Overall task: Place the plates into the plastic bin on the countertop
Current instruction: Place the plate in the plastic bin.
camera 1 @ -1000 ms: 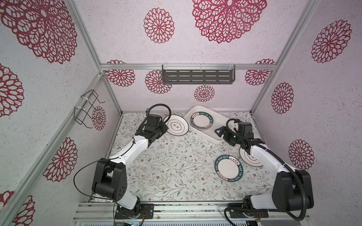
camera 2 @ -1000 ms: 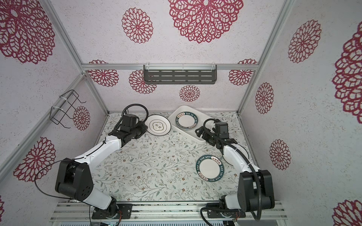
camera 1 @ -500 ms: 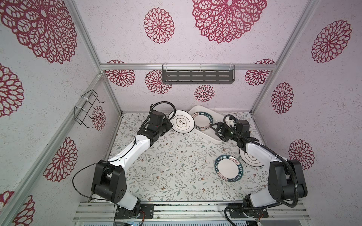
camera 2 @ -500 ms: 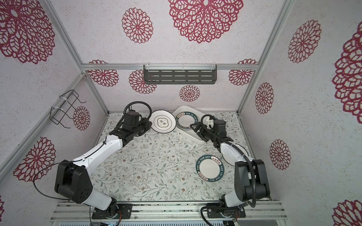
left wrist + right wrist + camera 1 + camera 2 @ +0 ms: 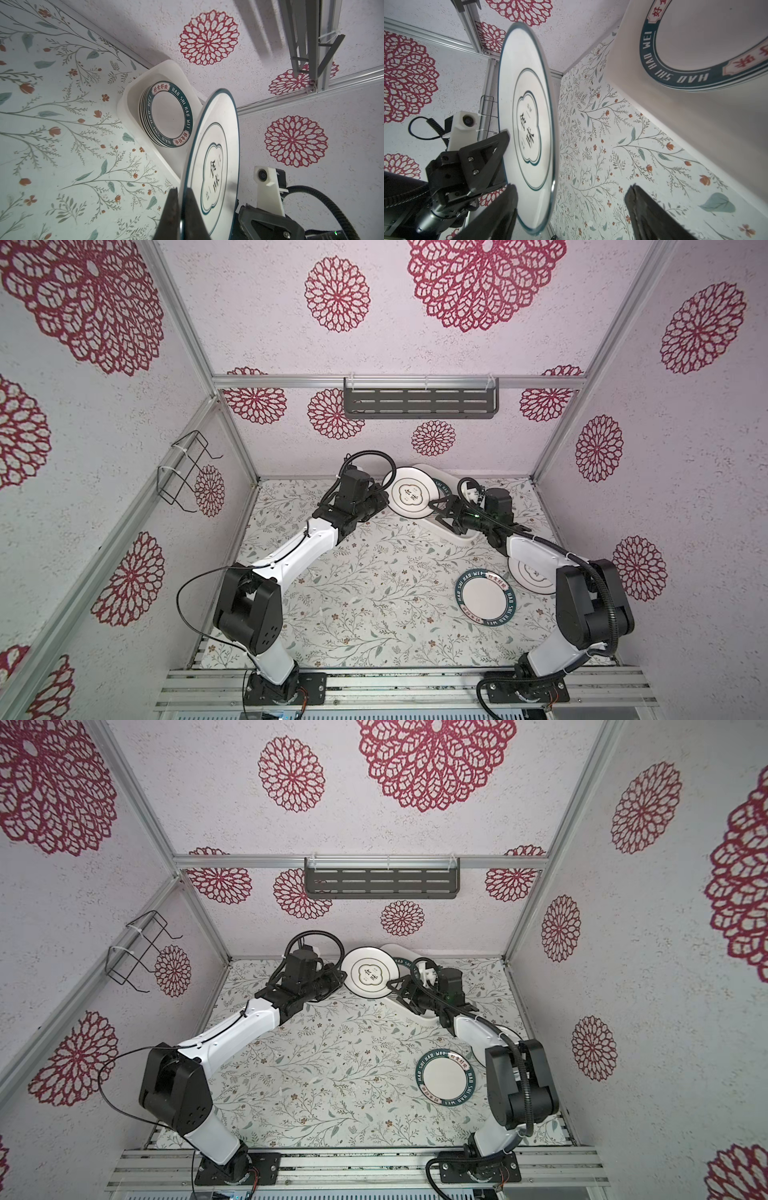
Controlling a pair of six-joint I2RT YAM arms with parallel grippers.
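Observation:
My left gripper [image 5: 384,502] [image 5: 180,189] is shut on the rim of a white plate with a clover emblem [image 5: 415,497] [image 5: 372,977] [image 5: 214,155]. It holds the plate on edge, tilted, above the far-left end of the plastic bin [image 5: 461,537] [image 5: 128,108]. My right gripper [image 5: 440,512] [image 5: 572,187] is open, and its fingers straddle the opposite rim of this plate [image 5: 527,124] without clamping it. A stack of teal-rimmed plates [image 5: 170,114] [image 5: 695,52] lies in the bin. On the countertop [image 5: 374,572] lie a teal-rimmed plate [image 5: 484,597] [image 5: 446,1077] and a clover plate [image 5: 534,576].
A dark slotted shelf [image 5: 419,402] hangs on the back wall and a wire rack [image 5: 187,472] on the left wall. The bin stands against the back wall. The right forearm passes over the clover plate on the countertop.
The left arm has carried the clover plate up and to the right, from beside the bin to over it. The right gripper has moved left to the plate's far rim.

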